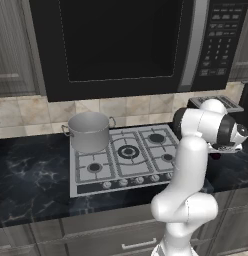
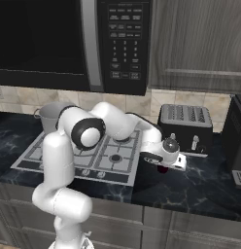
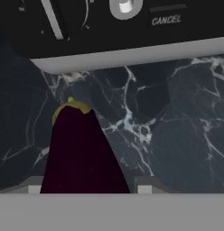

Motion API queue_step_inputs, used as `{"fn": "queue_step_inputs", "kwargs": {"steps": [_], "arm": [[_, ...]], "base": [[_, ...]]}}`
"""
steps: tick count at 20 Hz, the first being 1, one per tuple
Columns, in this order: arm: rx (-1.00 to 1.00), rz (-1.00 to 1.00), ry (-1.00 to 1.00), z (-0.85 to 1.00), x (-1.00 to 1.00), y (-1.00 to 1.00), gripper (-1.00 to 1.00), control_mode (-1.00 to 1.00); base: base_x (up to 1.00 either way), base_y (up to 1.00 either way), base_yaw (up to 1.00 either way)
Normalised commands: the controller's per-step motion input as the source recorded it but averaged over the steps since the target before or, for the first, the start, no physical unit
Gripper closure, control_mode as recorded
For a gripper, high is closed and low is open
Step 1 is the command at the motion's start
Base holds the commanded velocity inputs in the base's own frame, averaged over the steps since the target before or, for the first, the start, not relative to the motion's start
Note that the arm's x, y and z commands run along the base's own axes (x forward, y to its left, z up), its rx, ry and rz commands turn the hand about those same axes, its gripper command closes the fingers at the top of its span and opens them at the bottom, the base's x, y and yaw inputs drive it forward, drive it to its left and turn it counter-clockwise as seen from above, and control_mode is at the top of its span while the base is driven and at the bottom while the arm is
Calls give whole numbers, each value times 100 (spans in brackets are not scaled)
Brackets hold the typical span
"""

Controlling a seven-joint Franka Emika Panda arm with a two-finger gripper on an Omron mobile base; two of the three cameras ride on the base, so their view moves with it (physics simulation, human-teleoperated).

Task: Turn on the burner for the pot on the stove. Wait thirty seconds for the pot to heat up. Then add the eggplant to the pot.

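Dark, glossy maroon eggplant [image 3: 80, 151], tapered, with a yellowish cap at the far end, lying on the counter [image 3: 177, 135] directly under the tool [image 3: 86, 188], between its two pale fingertips [image 3: 144, 188]. Tips standing either side of the purple body; impossible to tell whether pinching or merely straddling it. Counter of black stone veined in white, polished. Just beyond the eggplant tip, the rounded silver base and black face of a toaster [image 3: 132, 49], with a lever slot and the word CANCEL.

From the base cameras: tool [image 2: 163, 168] lowered to the counter just in front of the chrome-and-black toaster [image 2: 185, 127], a speck of maroon [image 2: 163, 169] beneath it. Off to the tool's left, the flat silver stove [image 1: 123, 157], grey grates, black burner rings, round knobs along the front edge. Well apart from the tool, at the stove's far back-left burner, the pot [image 1: 89, 131]: plain grey metal, cylindrical, two small loop handles, interior not visible. Overhead, a black microwave [image 1: 126, 42] with a keypad panel, beige tile behind, grey wood-grain cabinets.
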Motion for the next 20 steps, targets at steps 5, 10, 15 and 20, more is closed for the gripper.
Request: {"fn": "queue_step_inputs", "kwargs": {"steps": [5, 10, 15, 20], "arm": [[0, 0, -2, -4, -3, 15, 100, -100], [0, 0, -13, 6, -37, 36, 100, -100], [1, 0, -19, 34, -83, 24, 100, -100], [0, 0, -19, 64, -60, 15, 100, -100]], "base": [[0, 0, 0], [0, 0, 0], [0, 0, 0], [0, 0, 0]]}}
